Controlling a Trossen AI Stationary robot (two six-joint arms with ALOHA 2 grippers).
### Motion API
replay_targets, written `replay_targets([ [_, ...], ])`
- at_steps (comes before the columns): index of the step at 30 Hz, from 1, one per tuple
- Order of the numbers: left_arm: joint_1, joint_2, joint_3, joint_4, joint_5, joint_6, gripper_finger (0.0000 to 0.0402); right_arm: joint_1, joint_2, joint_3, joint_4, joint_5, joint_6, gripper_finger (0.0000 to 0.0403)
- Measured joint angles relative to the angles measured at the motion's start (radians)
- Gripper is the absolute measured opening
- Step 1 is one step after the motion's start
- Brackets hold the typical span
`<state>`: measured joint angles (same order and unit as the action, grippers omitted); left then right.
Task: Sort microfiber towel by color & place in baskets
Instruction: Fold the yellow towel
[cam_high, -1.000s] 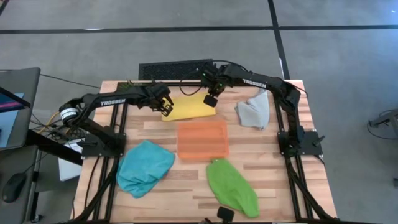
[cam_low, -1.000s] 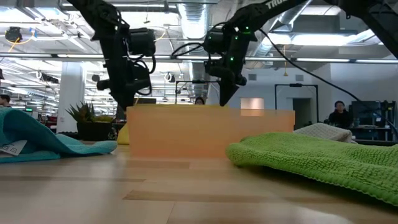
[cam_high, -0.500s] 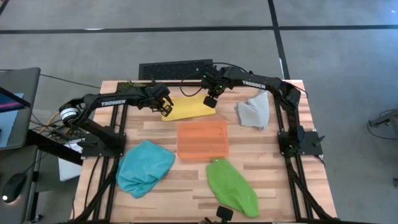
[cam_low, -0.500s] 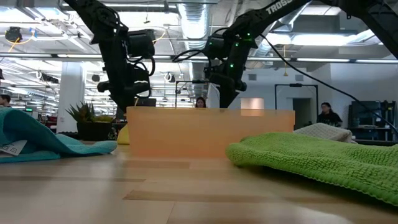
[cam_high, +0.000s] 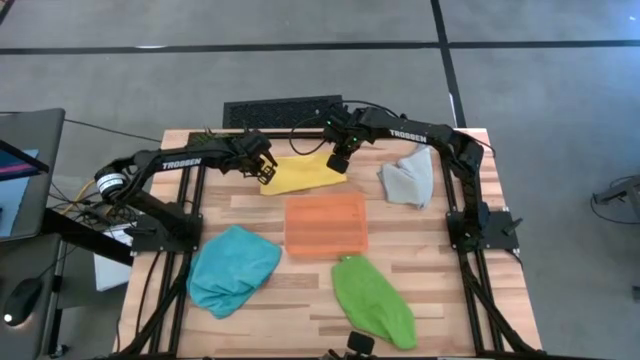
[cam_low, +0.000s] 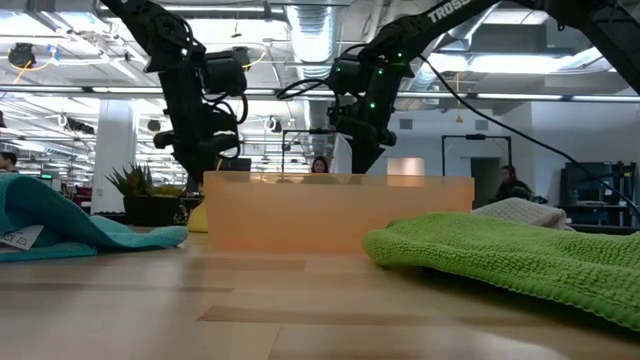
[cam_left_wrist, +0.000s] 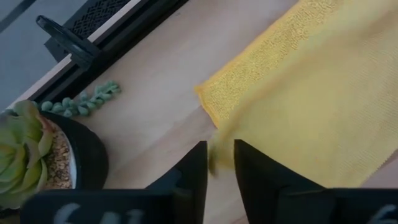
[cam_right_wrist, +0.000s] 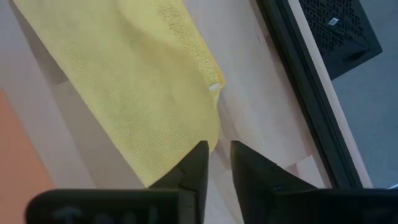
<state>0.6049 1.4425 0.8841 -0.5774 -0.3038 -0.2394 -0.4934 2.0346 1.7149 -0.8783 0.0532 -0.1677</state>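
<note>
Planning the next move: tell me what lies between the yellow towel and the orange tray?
Bare wooden table only, in the high view, between yellow towel and orange tray.

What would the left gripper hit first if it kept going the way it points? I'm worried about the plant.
Probably the yellow towel: the left gripper points at its edge, with the plant off to one side.

Tray (cam_high: 326, 224) mid-table, one towel (cam_high: 303, 174) behind it — others left (cam_high: 232, 268), right (cam_high: 407, 180), in front (cam_high: 373, 301)
</note>
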Motion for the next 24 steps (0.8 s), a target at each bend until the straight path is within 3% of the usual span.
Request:
replay_targets([
  [10, 0.000, -0.001, 0.000, 0.001, 0.010, 0.082, 0.0127, -0.002, -0.003, 0.000, -0.003, 0.000, -0.019, 0.0166],
  [18, -0.060, -0.003, 0.000, -0.081, 0.184, 0.385, 0.0126, 0.003, -0.068, 0.000, -0.010, -0.003, -0.027, 0.0171],
  [24, -0.105, -0.003, -0.029, -0.083, 0.236, 0.479, 0.0126, 0.034, -0.148, 0.000, -0.017, -0.003, -0.079, 0.0166],
])
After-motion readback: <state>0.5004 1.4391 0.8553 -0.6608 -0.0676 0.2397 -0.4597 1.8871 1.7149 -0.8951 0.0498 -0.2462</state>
